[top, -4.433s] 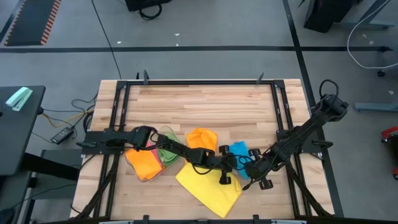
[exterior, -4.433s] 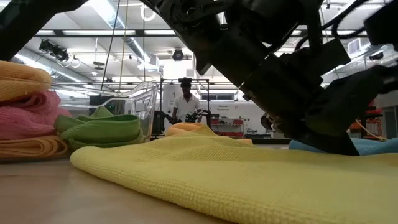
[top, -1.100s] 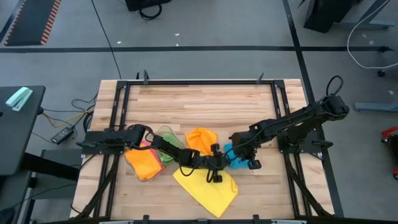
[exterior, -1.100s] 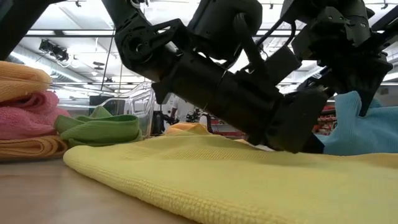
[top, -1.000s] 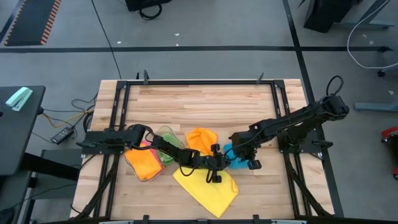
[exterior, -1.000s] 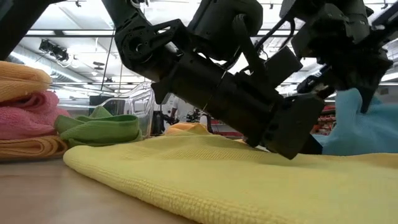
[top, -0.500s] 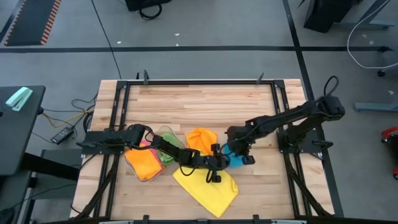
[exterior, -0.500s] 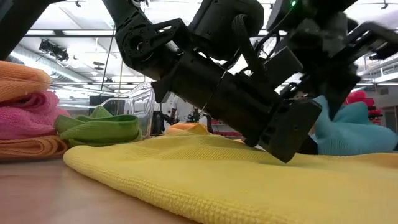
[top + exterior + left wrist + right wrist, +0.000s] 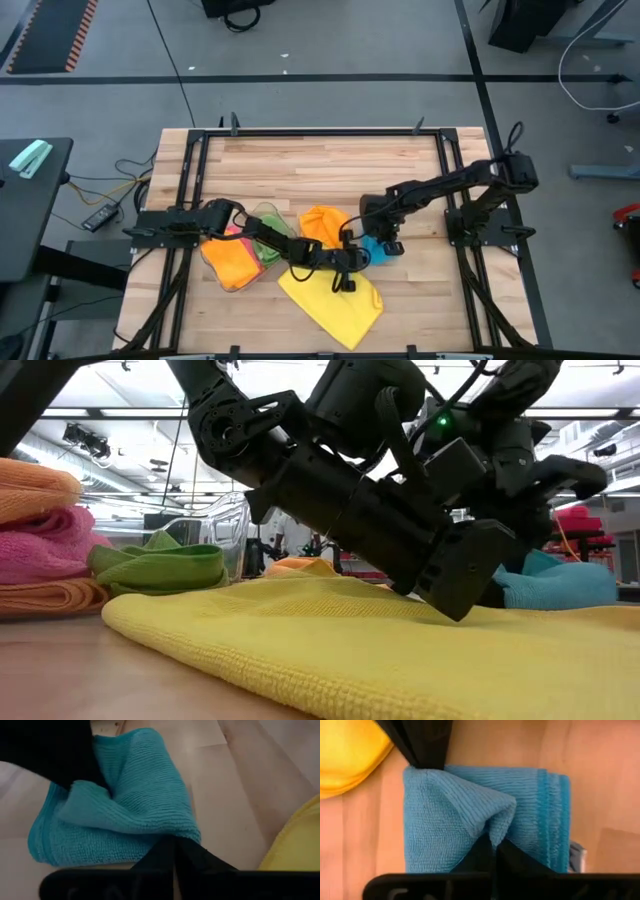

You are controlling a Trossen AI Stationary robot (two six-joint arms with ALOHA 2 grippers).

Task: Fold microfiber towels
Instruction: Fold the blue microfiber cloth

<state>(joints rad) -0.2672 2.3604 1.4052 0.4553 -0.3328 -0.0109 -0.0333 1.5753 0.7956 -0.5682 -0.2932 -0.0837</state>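
Nearest me, the wide yellow microfiber towel (image 9: 400, 660) is lying spread at the table's (image 9: 330, 165) six o'clock edge. The left pincer (image 9: 356, 258) is closing tight on a corner of the small blue microfiber towel (image 9: 377, 248), just beyond the yellow one, toward four o'clock of centre. The right pincer (image 9: 377, 240) is swinging inward from three o'clock, also clamped shut on a peak of that blue cloth, so the two are now meeting over it. I judge a fold is being carried across. Farther left, toward nine o'clock, folded orange, pink and green microfiber towels (image 9: 60, 550) are sitting stacked.
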